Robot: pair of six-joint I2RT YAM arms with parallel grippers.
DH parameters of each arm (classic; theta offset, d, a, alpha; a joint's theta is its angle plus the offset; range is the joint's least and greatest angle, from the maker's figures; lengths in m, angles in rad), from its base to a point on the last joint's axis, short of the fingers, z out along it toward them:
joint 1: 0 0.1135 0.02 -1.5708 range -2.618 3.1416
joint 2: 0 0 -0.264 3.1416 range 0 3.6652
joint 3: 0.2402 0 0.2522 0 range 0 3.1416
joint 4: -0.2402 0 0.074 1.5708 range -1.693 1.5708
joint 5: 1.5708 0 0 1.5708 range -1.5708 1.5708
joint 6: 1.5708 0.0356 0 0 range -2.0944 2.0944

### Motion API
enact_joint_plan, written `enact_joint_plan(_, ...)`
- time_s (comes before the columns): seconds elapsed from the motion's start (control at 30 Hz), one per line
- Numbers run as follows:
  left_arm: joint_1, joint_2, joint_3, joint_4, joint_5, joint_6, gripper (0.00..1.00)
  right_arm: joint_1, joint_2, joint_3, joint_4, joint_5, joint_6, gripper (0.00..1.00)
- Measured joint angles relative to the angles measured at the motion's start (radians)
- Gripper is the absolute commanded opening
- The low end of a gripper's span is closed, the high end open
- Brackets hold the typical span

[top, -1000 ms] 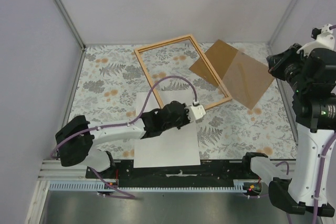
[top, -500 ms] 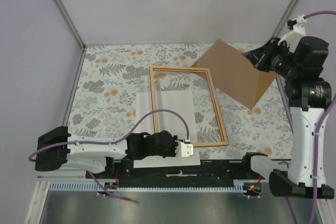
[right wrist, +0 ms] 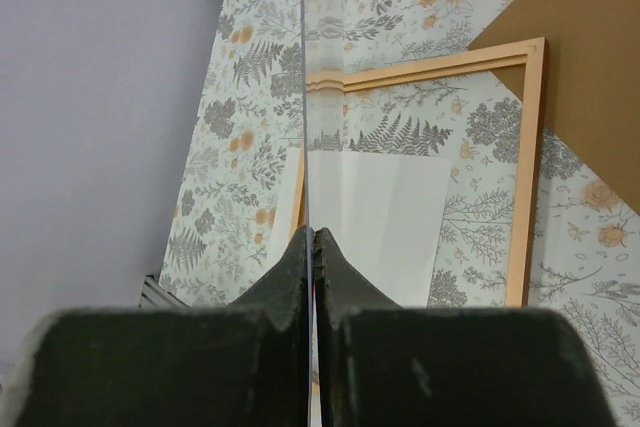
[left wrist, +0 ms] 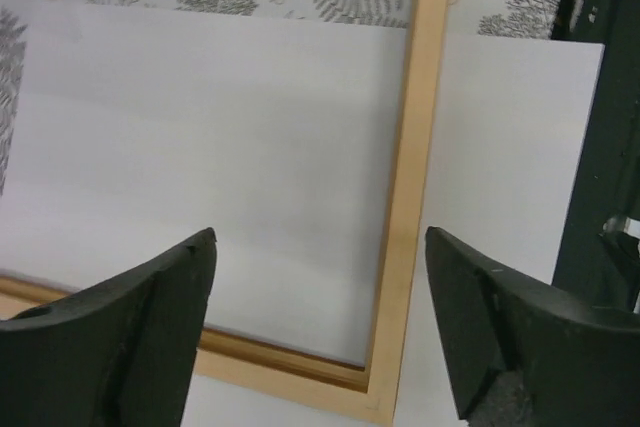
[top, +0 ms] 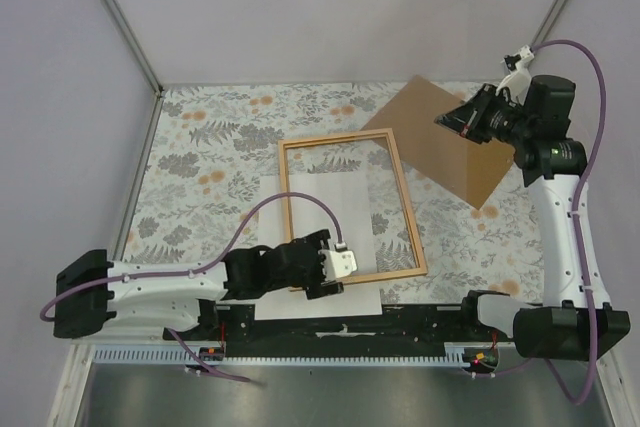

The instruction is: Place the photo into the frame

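The photo (top: 325, 202) lies white side up on the patterned table. The thin wooden frame (top: 336, 139) lies over it, covering most of the sheet; the sheet's left and near edges stick out past the rails. My left gripper (top: 322, 269) is open just above the frame's near-left corner (left wrist: 405, 197), with nothing between its fingers, and white photo (left wrist: 200, 127) shows below. My right gripper (top: 455, 119) is raised at the back right, shut on a clear pane (right wrist: 303, 97) seen edge-on. Its wrist view looks down on the photo (right wrist: 385, 217) and frame (right wrist: 528, 167).
A brown backing board (top: 450, 162) lies flat at the back right, under the right gripper, and shows in the right wrist view (right wrist: 590, 67). A black rail (top: 400, 322) runs along the table's near edge. Purple cables loop from both arms.
The frame came from the back, tilted, down onto the photo. My left gripper has opened and let go of it. The right arm moved the clear pane down and to the left.
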State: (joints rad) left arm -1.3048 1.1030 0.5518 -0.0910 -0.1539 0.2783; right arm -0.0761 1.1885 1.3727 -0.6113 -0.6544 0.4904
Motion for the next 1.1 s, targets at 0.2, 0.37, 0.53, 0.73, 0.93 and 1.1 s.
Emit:
enact_joint_plan(0.2,0.239,-0.049,0.095,-0.094,-0.037,-0.224,1.00,0.000,0.009,-0.054,0.103,-0.085,0.026,0.00)
enact_joint_plan(0.37,0.560,0.123,0.392,-0.223,-0.068,-0.479,1.00,0.003,0.070,-0.149,0.203,-0.178,0.089,0.00)
enact_joint_plan(0.53,0.769,0.286,0.502,-0.272,-0.041,-0.666,0.94,0.028,0.125,-0.214,0.275,-0.222,0.154,0.00)
enact_joint_plan(0.73,0.938,0.398,0.448,-0.294,0.085,-0.808,0.88,0.121,0.171,-0.283,0.376,-0.262,0.181,0.00)
enact_joint_plan(0.93,0.952,0.415,0.405,-0.277,0.199,-0.867,0.79,0.163,0.234,-0.396,0.475,-0.311,0.206,0.00)
enact_joint_plan(1.1,0.980,0.415,0.405,-0.261,0.240,-0.869,0.70,0.180,0.273,-0.422,0.541,-0.314,0.225,0.00)
